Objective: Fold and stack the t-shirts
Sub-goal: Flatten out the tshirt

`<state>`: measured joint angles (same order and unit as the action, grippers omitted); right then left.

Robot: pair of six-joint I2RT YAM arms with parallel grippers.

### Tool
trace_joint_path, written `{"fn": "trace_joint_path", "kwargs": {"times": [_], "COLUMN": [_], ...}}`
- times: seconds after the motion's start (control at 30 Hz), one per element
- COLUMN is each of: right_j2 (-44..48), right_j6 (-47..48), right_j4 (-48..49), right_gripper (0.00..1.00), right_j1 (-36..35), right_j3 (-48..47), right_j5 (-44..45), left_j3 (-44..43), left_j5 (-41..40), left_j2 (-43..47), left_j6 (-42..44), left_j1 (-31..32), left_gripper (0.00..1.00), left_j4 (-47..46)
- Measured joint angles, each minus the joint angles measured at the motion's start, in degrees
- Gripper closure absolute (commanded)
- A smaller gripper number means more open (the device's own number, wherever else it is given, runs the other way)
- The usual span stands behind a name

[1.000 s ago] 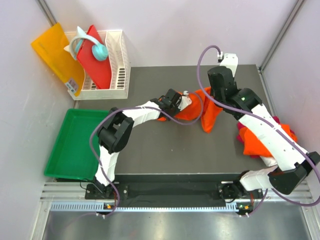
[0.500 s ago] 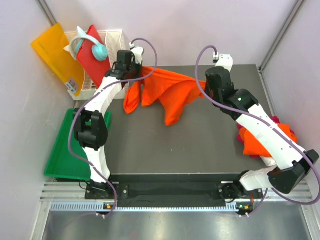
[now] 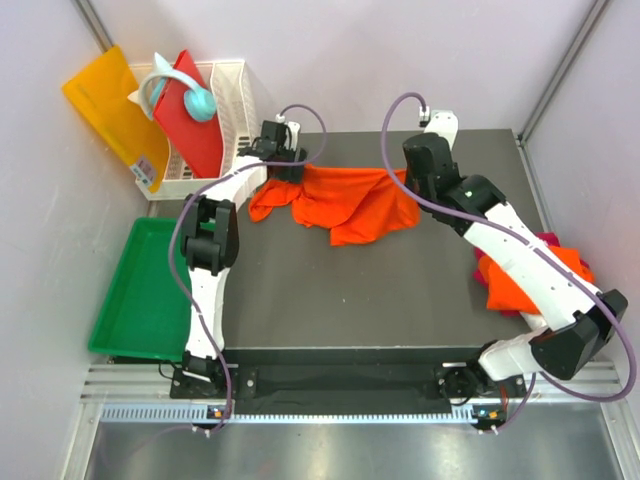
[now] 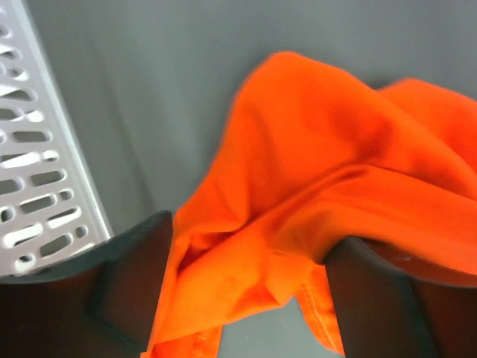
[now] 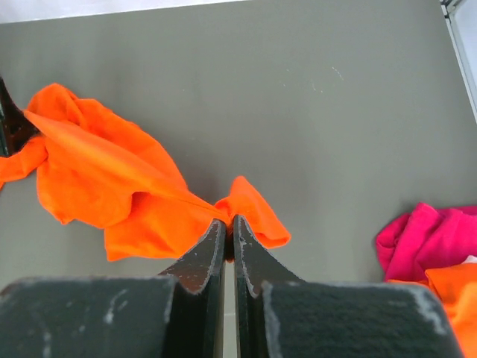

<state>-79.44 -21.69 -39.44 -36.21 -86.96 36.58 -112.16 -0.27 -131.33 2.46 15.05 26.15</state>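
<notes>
A bright orange t-shirt (image 3: 345,200) is crumpled and stretched over the far part of the dark table (image 3: 350,300). My left gripper (image 3: 290,165) stands at its left end, next to the basket. In the left wrist view this gripper (image 4: 250,253) is open, with loose orange cloth (image 4: 313,164) lying between its fingers. My right gripper (image 3: 408,185) is at the shirt's right end. In the right wrist view it (image 5: 229,224) is shut on a pinch of the orange t-shirt (image 5: 112,186). More t-shirts lie heaped at the right edge, orange (image 3: 525,280) over magenta-pink (image 5: 428,239).
A white slotted basket (image 3: 235,130) at the back left holds a red board (image 3: 190,125) and teal headphones (image 3: 195,98). A yellow-orange sheet (image 3: 105,105) leans beside it. A green tray (image 3: 140,290) sits off the table's left side. The basket wall (image 4: 37,171) is close to my left fingers.
My left arm swung from mid-table to the far left by the basket, pulling the orange t-shirt out wide, then its jaws opened. The shirt's left part has sunk onto the table. The right gripper stayed shut.
</notes>
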Motion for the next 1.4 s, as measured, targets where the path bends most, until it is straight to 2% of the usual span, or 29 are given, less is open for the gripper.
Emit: {"fn": "trace_joint_path", "kwargs": {"times": [0.2, 0.4, 0.57, 0.77, 1.03, 1.4], "right_j2": [-1.79, -4.46, -5.70, -7.45, -7.72, -7.69], "right_j6": [0.24, 0.92, 1.11, 1.05, 1.05, 0.85], "right_j4": [0.04, 0.35, 0.83, 1.25, 1.62, 1.75], "right_gripper": [1.00, 1.00, 1.00, 1.00, 1.00, 1.00], "right_j1": [0.02, 0.04, 0.13, 0.13, 0.24, 0.28], "right_j3": [-0.07, -0.15, -0.15, -0.81, -0.92, -0.90], "right_j5": [0.42, 0.46, 0.33, -0.37, -0.46, -0.42], "left_j3": [3.63, 22.60, 32.17, 34.03, 36.30, 36.06], "left_j5": [-2.05, 3.76, 6.91, 8.24, 10.99, 12.48], "left_j2": [2.03, 14.91, 23.39, 24.48, 24.81, 23.96], "left_j6": [-0.85, -1.27, -1.40, -2.82, -4.07, -5.44], "left_j1": [-0.70, -0.68, 0.87, 1.86, 3.39, 7.80], "left_gripper": [0.12, 0.16, 0.16, 0.19, 0.33, 0.33], "left_j4": [-2.67, -5.22, -5.29, -5.33, -4.74, -4.81]}}
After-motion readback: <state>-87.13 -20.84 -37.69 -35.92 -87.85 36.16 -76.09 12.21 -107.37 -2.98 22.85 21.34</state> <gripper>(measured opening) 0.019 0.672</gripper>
